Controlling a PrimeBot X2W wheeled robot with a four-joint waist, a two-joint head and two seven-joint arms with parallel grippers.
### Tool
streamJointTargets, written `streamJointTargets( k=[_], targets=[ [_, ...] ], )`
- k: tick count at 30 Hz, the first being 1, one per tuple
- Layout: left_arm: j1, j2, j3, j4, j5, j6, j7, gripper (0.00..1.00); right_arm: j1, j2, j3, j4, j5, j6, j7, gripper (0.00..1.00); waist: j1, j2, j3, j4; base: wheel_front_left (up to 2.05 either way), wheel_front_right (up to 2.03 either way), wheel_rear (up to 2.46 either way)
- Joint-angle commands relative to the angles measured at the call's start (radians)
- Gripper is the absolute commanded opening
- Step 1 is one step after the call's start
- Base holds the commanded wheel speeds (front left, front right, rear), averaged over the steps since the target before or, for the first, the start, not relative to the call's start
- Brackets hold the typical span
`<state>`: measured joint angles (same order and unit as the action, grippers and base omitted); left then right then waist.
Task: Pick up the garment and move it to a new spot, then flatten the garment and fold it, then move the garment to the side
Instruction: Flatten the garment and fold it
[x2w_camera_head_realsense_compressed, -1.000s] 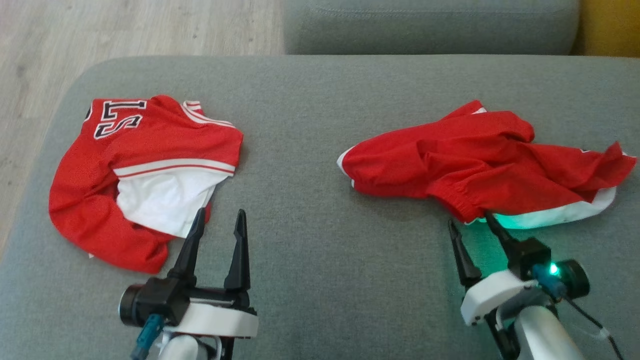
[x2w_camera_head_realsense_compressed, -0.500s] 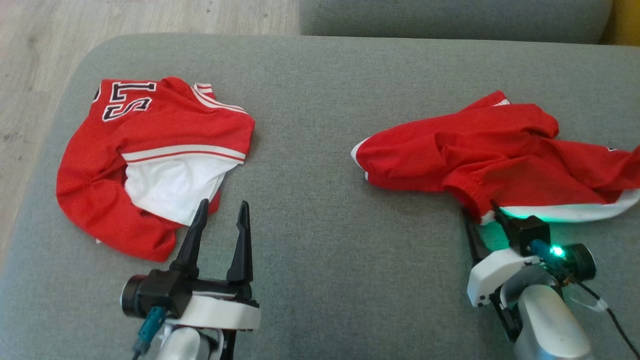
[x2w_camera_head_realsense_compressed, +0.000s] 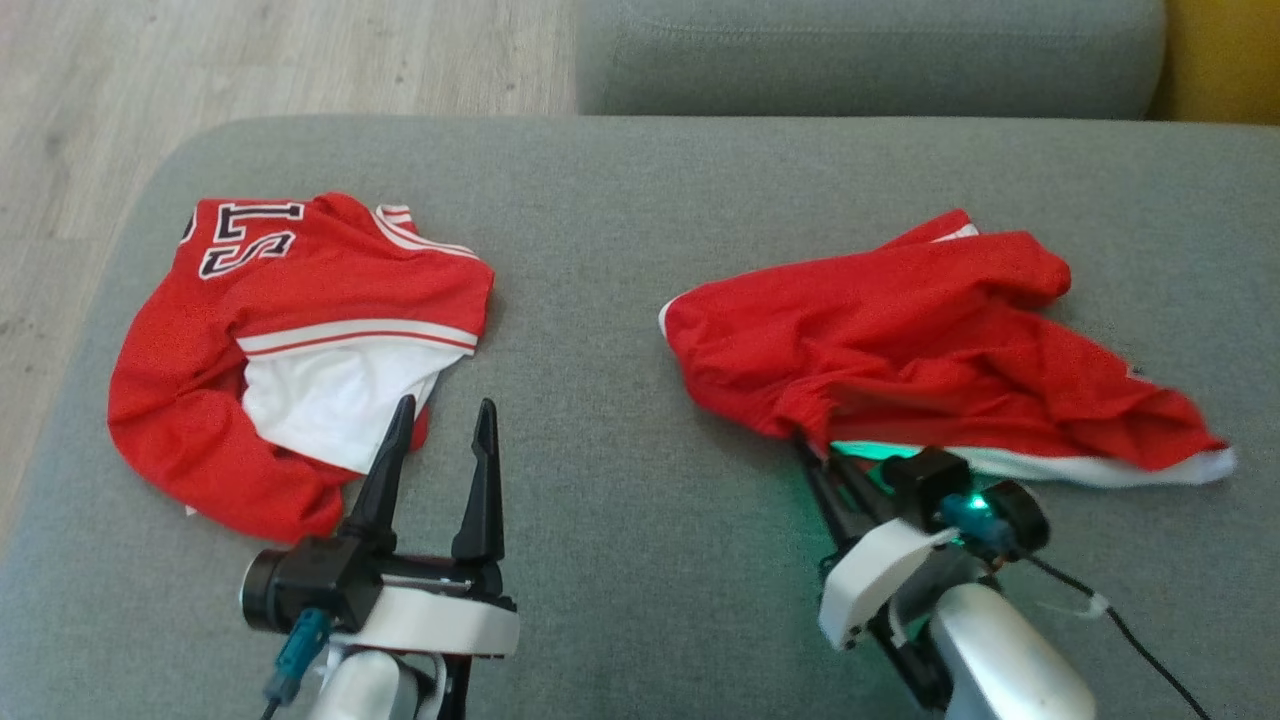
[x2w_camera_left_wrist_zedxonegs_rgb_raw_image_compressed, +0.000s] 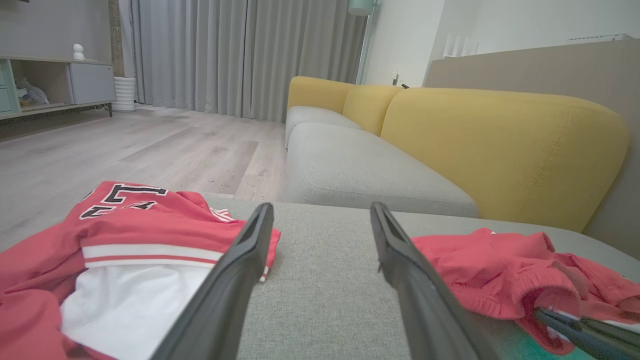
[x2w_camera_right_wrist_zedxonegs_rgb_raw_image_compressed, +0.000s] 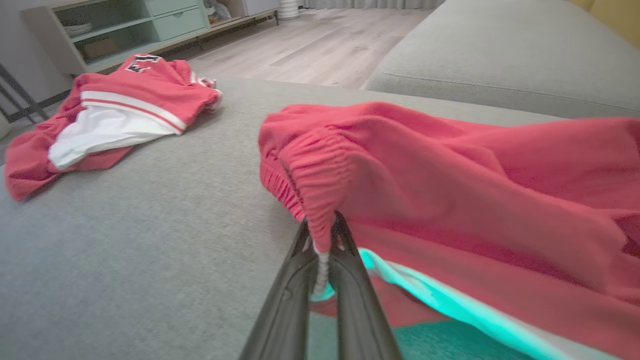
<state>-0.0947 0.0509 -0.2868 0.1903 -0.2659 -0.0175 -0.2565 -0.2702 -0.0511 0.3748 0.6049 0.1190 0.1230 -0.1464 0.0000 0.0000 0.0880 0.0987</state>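
Between the long dark fingers of the right gripper (x2w_camera_right_wrist_zedxonegs_rgb_raw_image_compressed: 321, 235) sits a gathered, ribbed fold of elastic waistband. The jaws are clenched flat on this edge of the crumpled red fabric shorts (x2w_camera_right_wrist_zedxonegs_rgb_raw_image_compressed: 450, 185). Beyond the fingertips and to their right, the shorts spread in soft creases over the grey woven seat cushion (x2w_camera_head_realsense_compressed: 600, 250). Their white hem is tinted green by the wrist light.

Well apart to this gripper's left, the left gripper (x2w_camera_head_realsense_compressed: 444, 405) hovers with its tapered fingers spread wide, grasping nothing. Just beside its left finger lies a rumpled red jersey (x2w_camera_head_realsense_compressed: 300, 330) with a white panel, striped trim and black-and-white letters.

Farthest out are a second grey cushion (x2w_camera_head_realsense_compressed: 860, 60) and a pale wood-plank floor (x2w_camera_head_realsense_compressed: 300, 60).
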Motion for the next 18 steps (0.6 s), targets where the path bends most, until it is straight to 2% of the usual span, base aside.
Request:
streamJointTargets(
  k=[1, 9, 10, 11, 12, 18],
  targets=[
    [-0.017, -0.001, 0.035, -0.028, -0.005, 0.001, -0.005, 1.00, -0.008, 0.001, 0.050, -0.048, 0.015, 0.008, 0.006, 0.00, 0.0000, 0.0000, -0.013, 0.000, 0.00, 0.00, 0.00],
    [0.006, -0.001, 0.046, -0.030, 0.002, -0.003, -0.005, 1.00, 0.016, 0.001, 0.200, -0.125, 0.127, 0.008, 0.061, 0.00, 0.0000, 0.0000, -0.041, 0.021, 0.00, 0.00, 0.00],
    [0.009, -0.001, 0.047, -0.030, 0.004, -0.004, -0.005, 1.00, 0.019, 0.001, 0.203, -0.128, 0.140, 0.008, 0.062, 0.26, 0.0000, 0.0000, -0.043, 0.025, 0.00, 0.00, 0.00],
    [0.010, -0.001, 0.048, -0.030, 0.005, -0.005, -0.005, 1.00, 0.020, 0.001, 0.207, -0.128, 0.149, 0.008, 0.065, 0.86, 0.0000, 0.0000, -0.043, 0.028, 0.00, 0.00, 0.00],
    [0.011, -0.001, 0.048, -0.030, 0.006, -0.006, -0.005, 1.00, 0.019, 0.001, 0.219, -0.130, 0.160, 0.008, 0.069, 1.00, 0.0000, 0.0000, -0.045, 0.031, 0.00, 0.00, 0.00],
    [0.018, -0.001, 0.060, -0.029, 0.010, -0.006, -0.005, 1.00, 0.012, 0.001, 0.198, -0.120, 0.150, 0.008, 0.062, 1.00, 0.0000, 0.0000, -0.055, 0.025, 0.00, 0.00, 0.00]
  ],
)
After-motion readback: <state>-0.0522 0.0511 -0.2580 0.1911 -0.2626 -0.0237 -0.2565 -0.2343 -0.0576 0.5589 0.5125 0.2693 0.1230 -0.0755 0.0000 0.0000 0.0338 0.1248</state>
